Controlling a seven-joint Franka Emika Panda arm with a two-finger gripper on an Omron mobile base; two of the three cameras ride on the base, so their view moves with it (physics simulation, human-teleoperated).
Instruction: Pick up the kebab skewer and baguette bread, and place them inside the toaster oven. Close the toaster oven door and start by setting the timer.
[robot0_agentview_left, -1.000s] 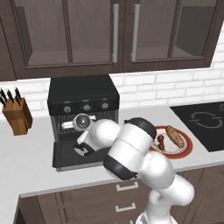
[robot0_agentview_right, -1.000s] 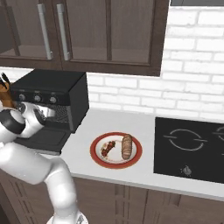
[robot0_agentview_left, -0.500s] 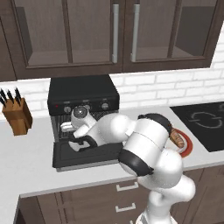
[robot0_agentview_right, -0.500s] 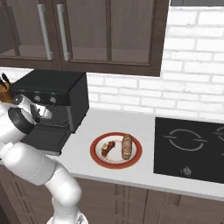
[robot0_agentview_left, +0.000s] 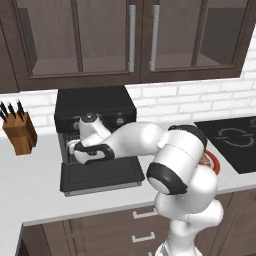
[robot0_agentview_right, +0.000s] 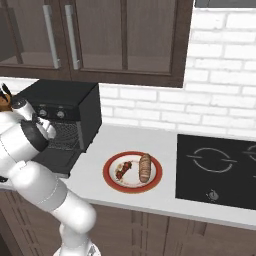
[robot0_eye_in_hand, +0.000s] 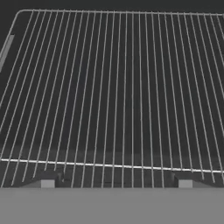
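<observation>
Kitchen w/ dark glass-front cabinets over a pale counter (robot0_agentview_right: 100, 145), white brick behind. Going L to R:

A knife block (robot0_agentview_left: 19, 132) stands far left on the counter. Next is the toaster oven (robot0_agentview_left: 95, 107), black box, knobs in a row under the top, its door (robot0_agentview_left: 100, 175) dropped flat toward me. My gripper (robot0_agentview_left: 75, 147) sits at the oven mouth, over the door. In the hand view both fingertips (robot0_eye_in_hand: 47, 181) stand wide apart at the bottom corners w/ nothing between them, so it's spread and empty. The wire rack (robot0_eye_in_hand: 113, 87) ahead is bare.

Right of the oven is a red-rimmed plate (robot0_agentview_right: 111, 180) w/ both food items. The kebab skewer (robot0_agentview_right: 123, 170) lies on the plate's left half: thin stick, small dark red/brown chunks. The baguette bread (robot0_agentview_right: 145, 167) lies just beside it on the right half: golden-brown, oblong, thicker. Whether they touch I can't tell. Cooktop (robot0_agentview_right: 220, 167) far right.

Handling, my guess:
- Skewer: light and stiff along the stick, but chunks could be slick and spin. I'd pinch across the chunks near the middle, so it doesn't tip.
- Bread: light, crust firm, some give. I'd grip across its width at mid-length w/ modest squeeze.

Neither is in the oven yet.
</observation>
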